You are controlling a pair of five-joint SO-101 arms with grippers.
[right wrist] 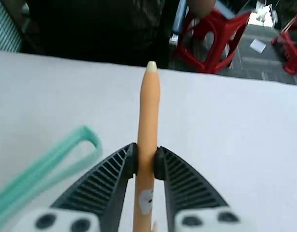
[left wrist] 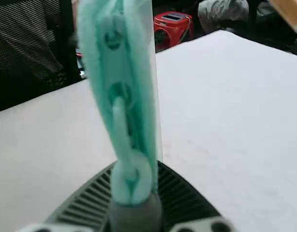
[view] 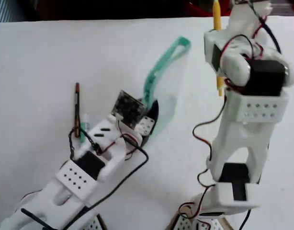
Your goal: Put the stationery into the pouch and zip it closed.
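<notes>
My right fingers (right wrist: 110, 179) clenched on orange pen (right wrist: 149, 111), aimed at far edge of surface (view: 41, 57), left fingers (left wrist: 180, 191) gripping pouch (left wrist: 122, 72) end, stretching away

A white counter (right wrist: 245, 125) stretches beyond the fingers (right wrist: 107, 181). Past its far edge are red stools (right wrist: 214, 29), a black mesh chair (right wrist: 90, 29) and grey floor (right wrist: 264, 63).

Bare table (view: 32, 62) lay open left of the brown pen (view: 77, 108); 1 narrow lane ran between the pouch (view: 166, 81) and the right arm (view: 254, 108).
</notes>
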